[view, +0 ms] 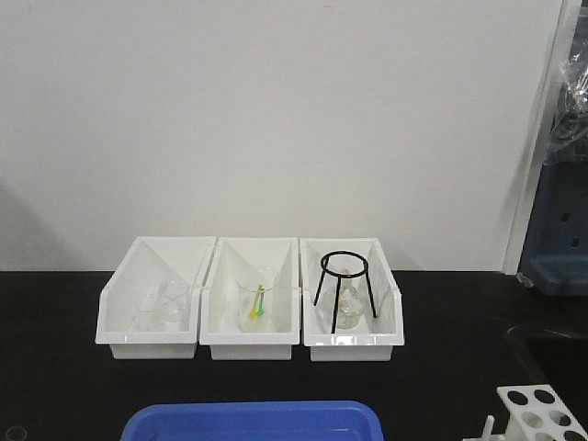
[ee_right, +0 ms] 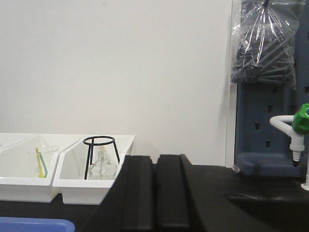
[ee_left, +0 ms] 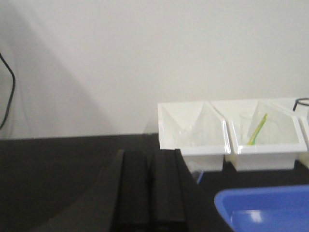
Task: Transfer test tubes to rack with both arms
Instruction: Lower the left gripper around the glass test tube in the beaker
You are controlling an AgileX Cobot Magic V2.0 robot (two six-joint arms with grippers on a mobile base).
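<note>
Work not yet begun: the left gripper (ee_left: 149, 157) and right gripper (ee_right: 155, 159) hold their jaws pressed together and empty, the white rack (view: 542, 411) at the bench's (view: 55, 386) front right shows only bare holes, and no test tubes are visible in any view.

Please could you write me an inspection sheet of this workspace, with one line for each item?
Surface: black table.
Job's things: white rack at the near right edge, no tubes in its visible holes; test tubes: nothing seen.
Clutter: three white bins holding glassware; yellow and green sticks in the middle bin; black tripod ring over a flask in the right bin; blue tray in front.
Grippers: left gripper and right gripper both shut, holding nothing.
Cables: one black cable against the wall.
Surroundings: white wall, grey-blue pegboard, bag of dark items, green-capped tap.
</note>
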